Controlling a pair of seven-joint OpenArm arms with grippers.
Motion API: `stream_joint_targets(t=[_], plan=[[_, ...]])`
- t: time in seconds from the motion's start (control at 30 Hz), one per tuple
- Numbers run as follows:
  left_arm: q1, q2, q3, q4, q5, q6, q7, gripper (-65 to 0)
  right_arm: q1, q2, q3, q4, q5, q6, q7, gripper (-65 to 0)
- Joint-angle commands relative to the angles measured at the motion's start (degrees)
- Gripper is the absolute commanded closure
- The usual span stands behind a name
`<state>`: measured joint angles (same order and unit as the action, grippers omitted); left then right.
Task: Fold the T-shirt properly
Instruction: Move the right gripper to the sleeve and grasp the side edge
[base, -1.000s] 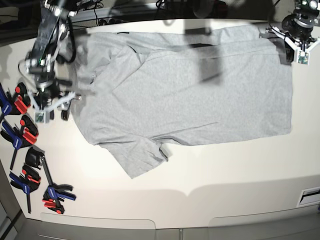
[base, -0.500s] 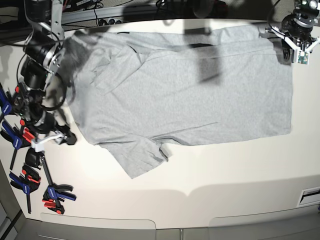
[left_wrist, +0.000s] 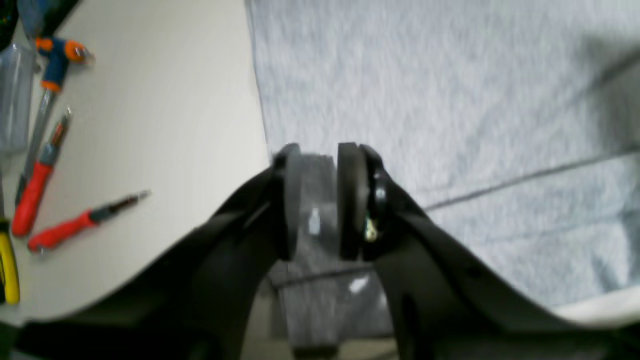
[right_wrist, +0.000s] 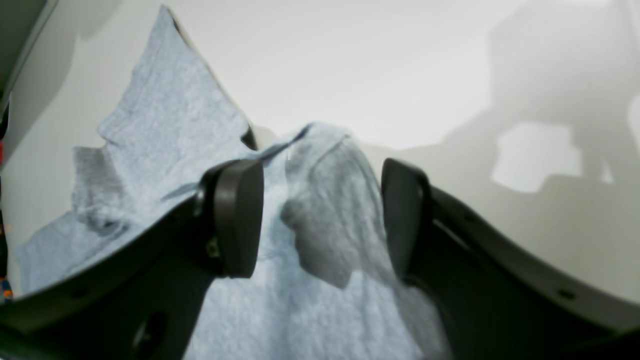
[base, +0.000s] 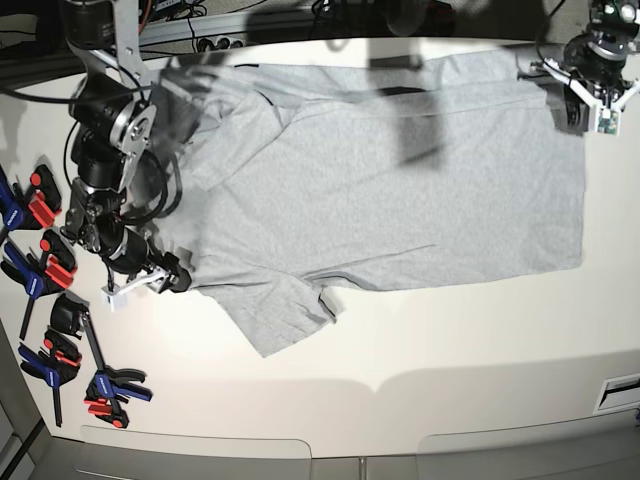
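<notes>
The right claw (right_wrist: 320, 220) is seen spread apart astride a raised fold of the T-shirt (right_wrist: 320, 220), unclamped. The left claw (left_wrist: 320, 200) is parted narrowly over the shirt's edge. Red-handled tools (left_wrist: 75, 225) lie beside it on the desk (left_wrist: 150, 100).

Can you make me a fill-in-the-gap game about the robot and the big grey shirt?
1. The T-shirt on the table is the colour ____.
2. In the base view, the clamps lying beside the shirt have red and ____ handles.
3. The jaws of the right gripper are ____, with a bit of the shirt between them.
4. The left gripper is at a ____ of the shirt, not its middle.

Missing words: grey; blue; open; corner
</notes>
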<state>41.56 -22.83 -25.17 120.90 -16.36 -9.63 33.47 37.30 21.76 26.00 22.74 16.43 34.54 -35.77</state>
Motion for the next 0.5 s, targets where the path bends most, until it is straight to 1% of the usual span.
stream_joint_targets(t=[0.0, 0.07, 0.17, 0.23, 0.33, 0.47], plan=[[-0.1, -0.7, -0.4, 0.9, -0.7, 0.2, -0.5, -11.5, 1.6, 0.7, -0.7, 0.7, -0.4, 0.0, 0.1, -35.1], [-0.8, -0.7, -0.4, 0.9, -2.1, 0.2, -0.5, -11.5, 1.6, 0.7, -3.5, 0.7, -3.5, -0.3, 1.8, -35.1], [-1.1, -0.7, -0.4, 0.9, -2.3, 0.2, -0.5, -11.5, 1.6, 0.7, -11.1, 0.7, -9.2, -3.3, 5.3, -35.1], [-1.1, -0.7, -0.4, 0.9, -2.4, 0.2, -0.5, -11.5, 1.6, 0.6, -16.5, 0.7, -11.6, -5.8, 7.5, -35.1], [-1.1, -0.7, -0.4, 0.9, -2.3, 0.2, 0.0, -11.5, 1.6, 0.6, -23.4, 0.7, -11.9, -8.4, 9.4, -35.0], [-1.1, -0.7, -0.4, 0.9, -2.3, 0.2, 0.4, -11.5, 1.6, 0.4, -28.8, 0.7, -10.7, -8.6, 9.4, -34.3]])
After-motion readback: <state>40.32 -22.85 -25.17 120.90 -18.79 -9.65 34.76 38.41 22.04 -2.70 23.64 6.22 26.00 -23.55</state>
